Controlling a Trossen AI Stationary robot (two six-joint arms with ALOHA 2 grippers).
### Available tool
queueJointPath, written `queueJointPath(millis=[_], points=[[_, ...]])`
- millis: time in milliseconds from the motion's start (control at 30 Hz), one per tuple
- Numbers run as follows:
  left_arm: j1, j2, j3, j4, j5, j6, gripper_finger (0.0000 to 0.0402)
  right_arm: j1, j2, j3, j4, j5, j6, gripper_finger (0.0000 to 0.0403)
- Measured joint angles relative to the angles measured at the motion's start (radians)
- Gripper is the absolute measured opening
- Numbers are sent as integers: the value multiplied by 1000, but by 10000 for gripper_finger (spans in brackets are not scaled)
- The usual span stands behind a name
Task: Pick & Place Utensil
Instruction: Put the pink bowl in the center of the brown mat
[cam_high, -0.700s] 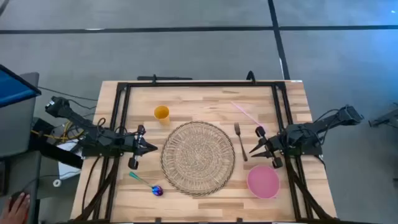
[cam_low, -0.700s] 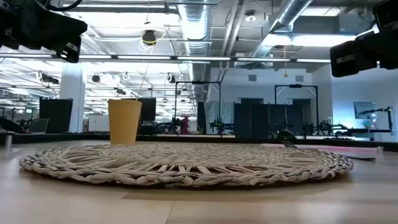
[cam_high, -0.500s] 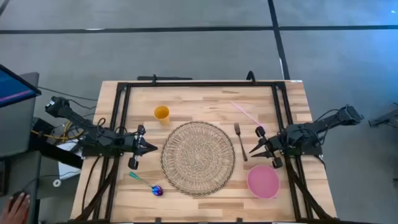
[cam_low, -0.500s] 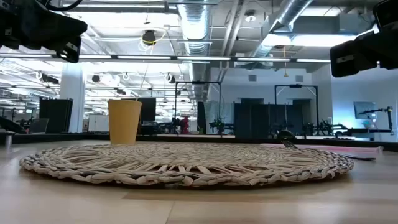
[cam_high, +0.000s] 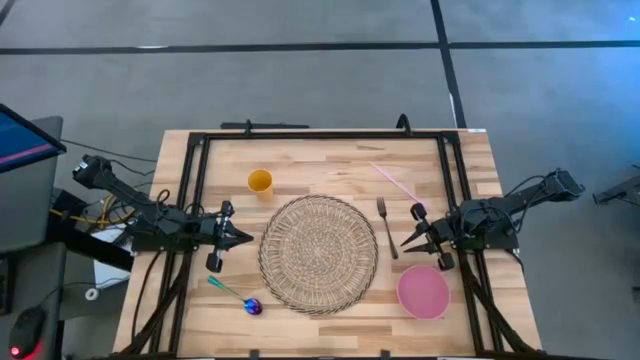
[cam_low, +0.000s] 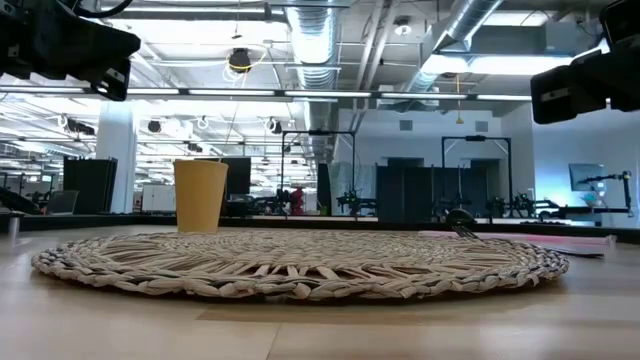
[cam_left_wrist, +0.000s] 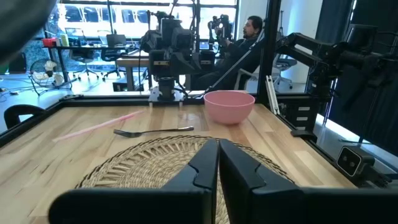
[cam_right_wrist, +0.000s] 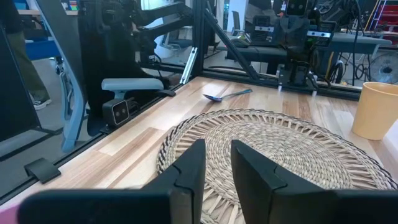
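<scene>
Fork (cam_high: 384, 224) near right fingers (cam_high: 404, 241), untouched.

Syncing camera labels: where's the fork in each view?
High view: fork lies right of the woven placemat, above the pink bowl.
Low view: only its tip shows, at the placemat's far right edge.
Left wrist view: fork beyond the placemat, before the pink bowl.
Right wrist view: not in it.
Shared landmark: the woven placemat.
</scene>
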Motion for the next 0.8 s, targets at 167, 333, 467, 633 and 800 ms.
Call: queueJointPath(millis=[167, 333, 467, 633, 800], points=[[0, 0, 0, 0, 0, 0, 14, 0, 0, 0, 0, 0, 0, 70], [0, 0, 0, 0, -42, 0, 14, 0, 0, 0, 0, 0, 0, 70], [0, 0, 0, 1, -129, 0, 14, 0, 0, 0, 0, 0, 0, 70], [0, 0, 0, 1, -132, 0, 14, 0, 0, 0, 0, 0, 0, 70], [0, 0, 0, 1, -132, 0, 14, 0, 0, 0, 0, 0, 0, 70]])
